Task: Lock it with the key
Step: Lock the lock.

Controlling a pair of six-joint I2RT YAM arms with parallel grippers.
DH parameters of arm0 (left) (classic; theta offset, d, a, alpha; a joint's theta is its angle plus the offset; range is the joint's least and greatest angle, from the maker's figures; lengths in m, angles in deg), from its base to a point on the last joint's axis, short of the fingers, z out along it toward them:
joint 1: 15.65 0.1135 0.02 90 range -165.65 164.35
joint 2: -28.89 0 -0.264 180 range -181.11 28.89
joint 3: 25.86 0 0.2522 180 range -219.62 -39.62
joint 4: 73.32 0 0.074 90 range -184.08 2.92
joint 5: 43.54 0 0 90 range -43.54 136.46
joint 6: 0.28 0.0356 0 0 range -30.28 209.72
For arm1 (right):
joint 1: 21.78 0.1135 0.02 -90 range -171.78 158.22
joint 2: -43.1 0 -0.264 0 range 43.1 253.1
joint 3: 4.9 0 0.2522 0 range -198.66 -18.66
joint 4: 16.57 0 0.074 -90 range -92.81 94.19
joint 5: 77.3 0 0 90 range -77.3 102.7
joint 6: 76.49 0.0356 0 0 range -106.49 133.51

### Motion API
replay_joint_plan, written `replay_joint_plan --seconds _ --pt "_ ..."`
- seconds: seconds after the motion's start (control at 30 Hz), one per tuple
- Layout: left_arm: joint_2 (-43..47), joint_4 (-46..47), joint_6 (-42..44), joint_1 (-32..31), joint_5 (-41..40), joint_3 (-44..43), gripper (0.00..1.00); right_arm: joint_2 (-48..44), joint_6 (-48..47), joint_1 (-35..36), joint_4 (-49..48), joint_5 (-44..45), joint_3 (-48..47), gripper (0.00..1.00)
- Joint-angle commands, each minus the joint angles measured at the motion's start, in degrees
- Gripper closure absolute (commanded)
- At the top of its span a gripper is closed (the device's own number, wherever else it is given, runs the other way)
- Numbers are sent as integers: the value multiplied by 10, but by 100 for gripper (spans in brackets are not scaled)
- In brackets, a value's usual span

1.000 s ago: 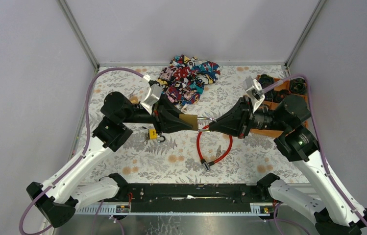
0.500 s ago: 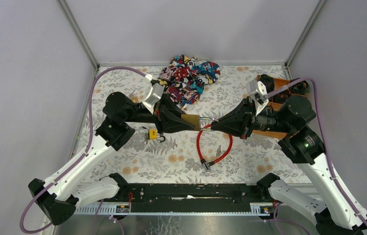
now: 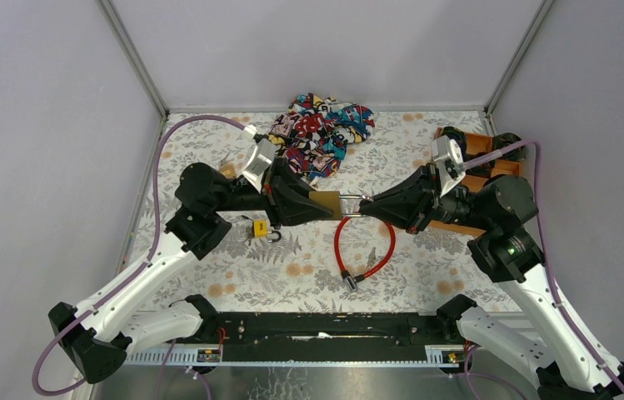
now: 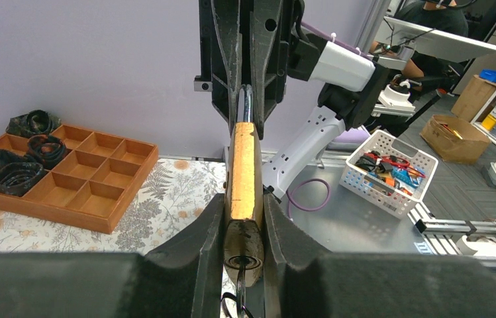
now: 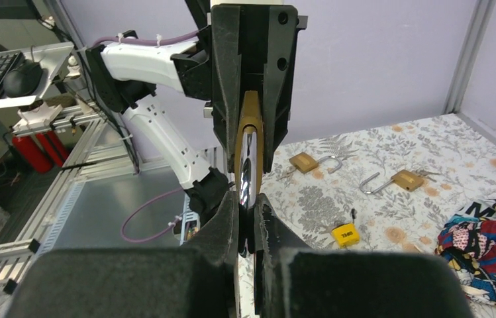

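Clamping the padlock (image 4: 244,169) by its brass body between both pads of the left gripper (image 4: 243,222), fingers closed flat on the two broad faces, keyway end sitting nearest the wrist. Pinching the shackle (image 5: 248,162) in the right gripper (image 5: 246,218), fingers closed tight on the steel bow just beyond the body's far end. Holding the whole lock in the air between the two sets of fingertips, tip facing tip, well above the table (image 3: 308,275).

Probably working on seating the shackle before any turn of the key. Showing a key in the keyway and a thin ring hanging just below the left fingers.

Calling for a straight push along the line joining the two grippers, with no twist, so the free leg meets its hole squarely. Needing a firm left grip low on the body, so the brass is not sliding back through the pads under the push. Needing the right fingers high on the bow, clear of the body's top face, so nothing is blocking the last bit of travel. Risking a jam if the bow is sitting rotated off the hole.
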Motion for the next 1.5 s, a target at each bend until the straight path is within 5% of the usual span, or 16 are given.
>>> replay_joint_plan --seconds 0.0,0.37,0.57,0.87,1.03,1.13,1.47 --pt "-1 106 -35 -40 4 -2 100 15 26 0 -111 94 34 100" --pt "-9 132 -50 -50 -16 -2 100 4 96 1 -240 149 144 100" --pt "-26 172 -71 -66 -101 5 100 20 188 21 -385 187 224 100" --pt "-47 171 -78 -69 -128 10 100 42 183 80 -417 228 235 100" --pt "-64 181 -24 -26 -127 -10 100 73 229 94 -473 123 217 100" --pt "-70 178 -25 -1 -108 -27 100 58 207 94 -423 125 199 100" --pt "-105 172 -126 -106 -175 1 100 86 149 124 -433 231 181 100"
